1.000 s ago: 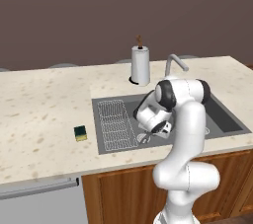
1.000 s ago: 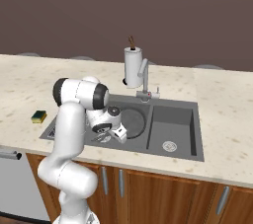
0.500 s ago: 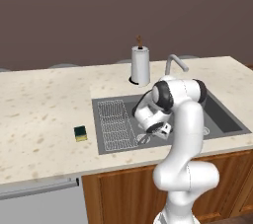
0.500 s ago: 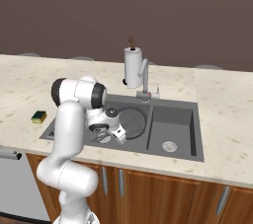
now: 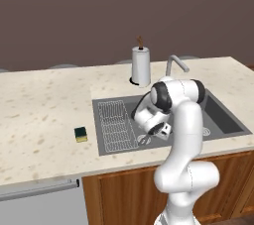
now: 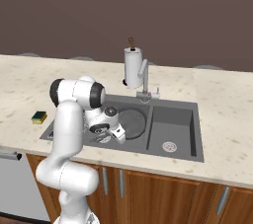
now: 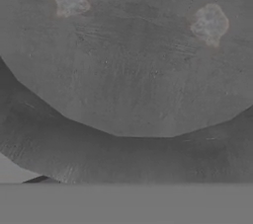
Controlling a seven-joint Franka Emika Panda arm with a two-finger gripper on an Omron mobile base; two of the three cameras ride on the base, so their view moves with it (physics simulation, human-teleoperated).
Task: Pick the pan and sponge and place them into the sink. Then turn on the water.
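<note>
Pan [image 6: 132,121] lies in the sink [image 6: 190,155], pincer [image 6: 101,138] clenched on its handle; speckled counter [image 5: 39,110] around.

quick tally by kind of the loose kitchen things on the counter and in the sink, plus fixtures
Pans: 1, the pan lying in the sink
Sponges: 1, the sponge on the counter left of the basin
Paper towel rolls: 1, the paper towel roll behind the sink
Faucets: 1, the faucet
Sinks: 1
Total: 5
</note>
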